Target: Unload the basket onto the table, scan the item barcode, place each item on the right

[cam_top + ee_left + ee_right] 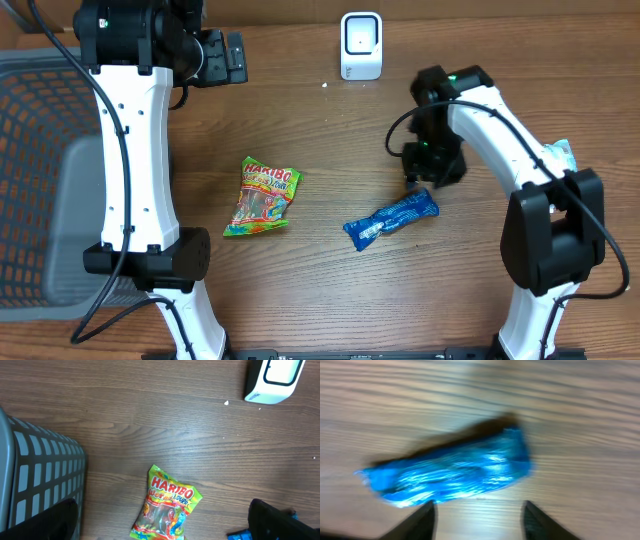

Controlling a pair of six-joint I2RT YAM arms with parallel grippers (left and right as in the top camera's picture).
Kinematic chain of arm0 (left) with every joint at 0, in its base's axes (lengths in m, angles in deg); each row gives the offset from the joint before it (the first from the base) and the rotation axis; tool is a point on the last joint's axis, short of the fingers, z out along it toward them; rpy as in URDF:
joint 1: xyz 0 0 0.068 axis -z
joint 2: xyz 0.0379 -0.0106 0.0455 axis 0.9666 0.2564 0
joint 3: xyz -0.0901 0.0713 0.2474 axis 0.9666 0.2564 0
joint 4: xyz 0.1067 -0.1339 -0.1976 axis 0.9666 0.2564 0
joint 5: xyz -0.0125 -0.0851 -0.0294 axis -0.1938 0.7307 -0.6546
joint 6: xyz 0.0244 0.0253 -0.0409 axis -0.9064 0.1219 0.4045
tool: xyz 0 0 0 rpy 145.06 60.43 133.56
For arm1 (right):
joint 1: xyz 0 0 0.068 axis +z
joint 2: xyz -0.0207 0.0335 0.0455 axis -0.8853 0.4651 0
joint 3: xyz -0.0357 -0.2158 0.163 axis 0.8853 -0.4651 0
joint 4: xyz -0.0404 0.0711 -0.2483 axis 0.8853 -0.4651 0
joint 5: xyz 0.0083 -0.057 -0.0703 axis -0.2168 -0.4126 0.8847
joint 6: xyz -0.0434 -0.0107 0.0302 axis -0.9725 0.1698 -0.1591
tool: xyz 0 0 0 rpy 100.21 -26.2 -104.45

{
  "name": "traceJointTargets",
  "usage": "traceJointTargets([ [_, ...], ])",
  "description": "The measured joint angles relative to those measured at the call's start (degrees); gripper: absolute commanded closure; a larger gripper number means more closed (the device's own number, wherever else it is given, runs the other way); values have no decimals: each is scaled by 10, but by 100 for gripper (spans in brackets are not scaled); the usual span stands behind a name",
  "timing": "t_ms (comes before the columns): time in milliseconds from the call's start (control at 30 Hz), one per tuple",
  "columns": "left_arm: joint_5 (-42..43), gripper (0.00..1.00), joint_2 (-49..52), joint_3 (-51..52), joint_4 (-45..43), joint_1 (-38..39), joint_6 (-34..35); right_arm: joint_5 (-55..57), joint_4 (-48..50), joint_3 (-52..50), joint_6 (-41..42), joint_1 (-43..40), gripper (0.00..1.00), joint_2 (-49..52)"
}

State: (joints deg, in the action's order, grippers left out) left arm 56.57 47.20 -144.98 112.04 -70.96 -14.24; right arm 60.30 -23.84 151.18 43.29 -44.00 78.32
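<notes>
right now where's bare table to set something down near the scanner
Bare wood between the scanner and the Haribo bag and blue packet; also the front strip below them. Crowded around the right claw and by the basket.

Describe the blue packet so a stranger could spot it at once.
On the wooden table, in the overhead view, look below and right of the white scanner. A packet lies slanted there. It is long, narrow and shiny blue, unlike the broader, multicoloured Haribo bag to its left.
</notes>
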Motion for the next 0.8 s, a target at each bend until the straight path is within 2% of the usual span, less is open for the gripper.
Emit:
traceJointTargets([
  [33, 0, 0, 0, 0, 0, 0, 0, -15, 0, 3, -12, 10, 89, -5],
  [100, 0, 0, 0, 0, 0, 0, 0, -40, -3, 4, -34, 36, 96, -13],
  [400, 0, 0, 0, 0, 0, 0, 0, -71, 30, -41, -79, 111, 96, -15],
  [600, 0, 1, 0, 0, 0, 0, 0, -74, 75, -85, -65, 115, 96, -15],
  [800, 0, 1, 0, 0, 0, 0, 0, -76, 160, -147, -47, 115, 96, -16],
])
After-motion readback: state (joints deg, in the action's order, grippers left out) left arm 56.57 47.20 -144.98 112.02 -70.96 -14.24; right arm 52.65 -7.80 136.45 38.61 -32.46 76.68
